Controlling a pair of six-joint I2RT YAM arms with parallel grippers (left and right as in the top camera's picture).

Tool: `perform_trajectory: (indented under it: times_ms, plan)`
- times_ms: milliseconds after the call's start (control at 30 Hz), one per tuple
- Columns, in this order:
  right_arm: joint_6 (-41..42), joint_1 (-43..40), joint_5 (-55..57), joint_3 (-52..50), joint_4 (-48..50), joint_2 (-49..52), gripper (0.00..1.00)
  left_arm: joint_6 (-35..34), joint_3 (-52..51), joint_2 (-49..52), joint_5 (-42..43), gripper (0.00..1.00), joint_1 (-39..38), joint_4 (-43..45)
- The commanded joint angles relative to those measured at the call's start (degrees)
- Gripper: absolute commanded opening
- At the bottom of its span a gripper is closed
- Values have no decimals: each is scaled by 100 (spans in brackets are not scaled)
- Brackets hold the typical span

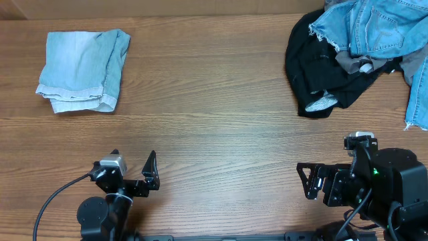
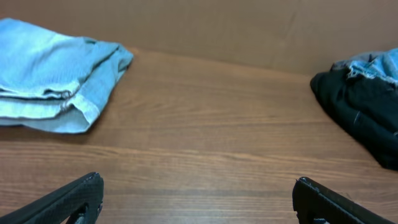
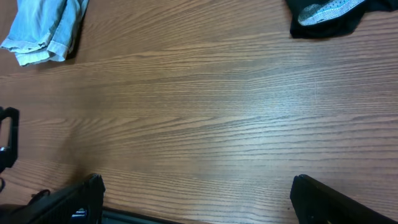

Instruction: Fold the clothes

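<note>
A folded pale light-blue pair of denim trousers lies at the table's far left, also in the left wrist view and the right wrist view. At the far right is a loose heap of clothes: a black garment, frayed mid-blue denim and a bit of grey cloth. My left gripper hovers open and empty at the near left edge. My right gripper stands open and empty at the near right.
Bare wooden table stretches between the folded trousers and the heap. More blue denim hangs at the right edge. One left-arm finger shows at the left of the right wrist view. A brown wall backs the table.
</note>
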Motion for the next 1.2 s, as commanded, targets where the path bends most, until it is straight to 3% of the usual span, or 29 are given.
perform_trajectory:
  times_ms: [0,200,1067,1133,1167]
  plan:
    - [44,22,0,-20,13,-31,100,105,-337,-83,116,100,44,83]
    - [44,22,0,-20,13,-31,100,-389,-715,-83,398,100,44,254]
    - [-20,63,66,-20,-66,-66,100,-387,-715,-76,387,100,44,251]
    - [-210,52,391,-85,306,-142,100,-387,-715,-76,387,100,44,251]
    - [-678,52,450,-376,1029,-356,100,-387,-715,-76,387,100,44,251]
